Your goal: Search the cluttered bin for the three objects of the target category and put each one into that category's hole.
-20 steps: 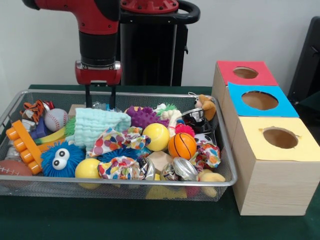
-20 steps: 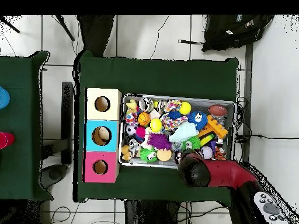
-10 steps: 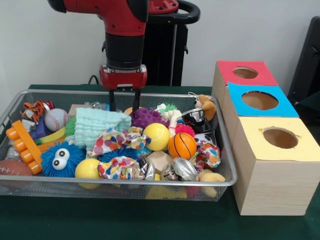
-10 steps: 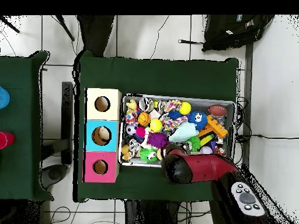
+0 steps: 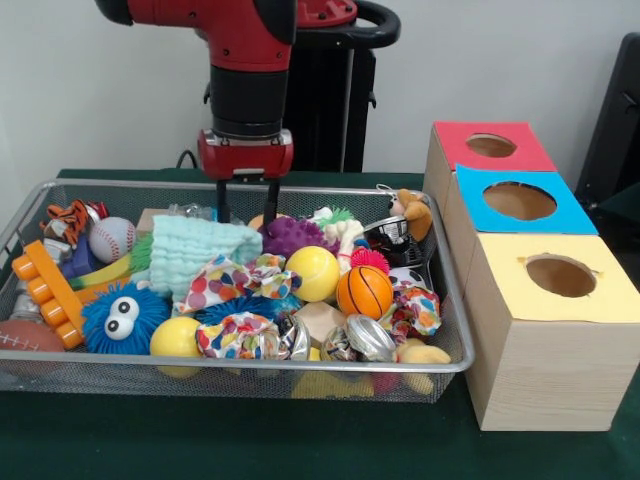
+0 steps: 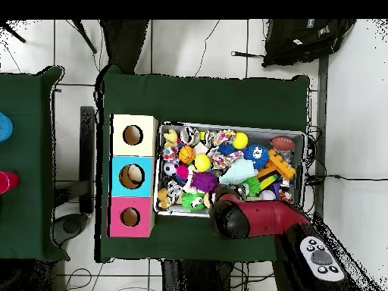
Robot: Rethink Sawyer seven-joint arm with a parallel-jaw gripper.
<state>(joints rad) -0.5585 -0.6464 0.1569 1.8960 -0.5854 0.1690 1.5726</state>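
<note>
Since the frame half a second earlier, the arm and gripper (image 5: 247, 200) hold the same position at upper centre, over the wire bin (image 5: 300, 365). Fingers stand moderately apart, empty, tips just behind the purple spiky ball (image 5: 292, 234). Three coloured-hole boxes (image 5: 540, 270) stand right.

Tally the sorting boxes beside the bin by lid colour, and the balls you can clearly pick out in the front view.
Red-lid box: 1
Blue-lid box: 1
Yellow-lid box: 1
Yellow balls: 2
Mini basketball: 1
Baseball: 1
Total: 7
</note>
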